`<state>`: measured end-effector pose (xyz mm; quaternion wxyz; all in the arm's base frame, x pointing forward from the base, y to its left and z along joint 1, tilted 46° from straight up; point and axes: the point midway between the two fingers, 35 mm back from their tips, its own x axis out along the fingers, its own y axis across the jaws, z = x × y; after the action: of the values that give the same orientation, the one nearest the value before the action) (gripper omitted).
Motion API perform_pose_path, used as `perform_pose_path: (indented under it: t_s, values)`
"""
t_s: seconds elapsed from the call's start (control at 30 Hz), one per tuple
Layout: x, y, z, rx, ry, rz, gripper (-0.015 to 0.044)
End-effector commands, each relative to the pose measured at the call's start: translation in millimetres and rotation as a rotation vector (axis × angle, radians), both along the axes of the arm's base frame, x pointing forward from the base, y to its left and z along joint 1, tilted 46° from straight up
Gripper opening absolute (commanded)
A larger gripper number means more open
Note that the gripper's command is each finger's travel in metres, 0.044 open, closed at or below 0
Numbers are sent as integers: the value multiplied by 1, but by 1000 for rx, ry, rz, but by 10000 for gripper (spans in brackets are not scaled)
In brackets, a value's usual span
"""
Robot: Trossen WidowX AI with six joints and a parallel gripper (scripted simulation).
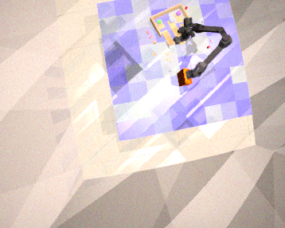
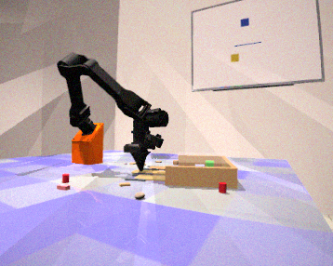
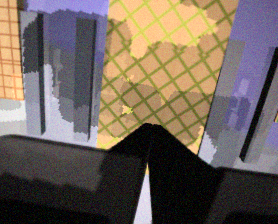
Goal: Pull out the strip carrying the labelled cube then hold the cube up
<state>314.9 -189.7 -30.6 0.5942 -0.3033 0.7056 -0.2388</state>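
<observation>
My gripper (image 2: 140,168) (image 3: 151,131) is shut and empty, its tips pointing down over the strips just outside the open side of the wooden frame. In the wrist view a tan strip (image 3: 155,60) with a yellow-green lattice runs beneath the tips, between grey rails. A strip with an orange grid (image 3: 10,50) shows at the left edge. In the top view, a green cube (image 1: 159,21) (image 2: 209,163), a whitish cube (image 1: 172,20) and a purple cube (image 1: 178,13) are inside the frame. The labels are too small to read, and the arm hides part of the strips.
The wooden frame (image 1: 165,12) (image 2: 200,177) has low walls around the cubes. One red cylinder stands in front of it in the exterior view, another far to the left. Small tan and pink pieces lie around. The orange arm base (image 1: 184,77) (image 2: 87,150) stands farther off.
</observation>
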Motion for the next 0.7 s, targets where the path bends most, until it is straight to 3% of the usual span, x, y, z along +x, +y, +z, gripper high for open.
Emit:
perform_pose_path:
  t_s: [0.0,0.67]
  values:
    - [-12,-3,-1,4,15,-10,0]
    - [-42,-4,4,4,16,-10,0]
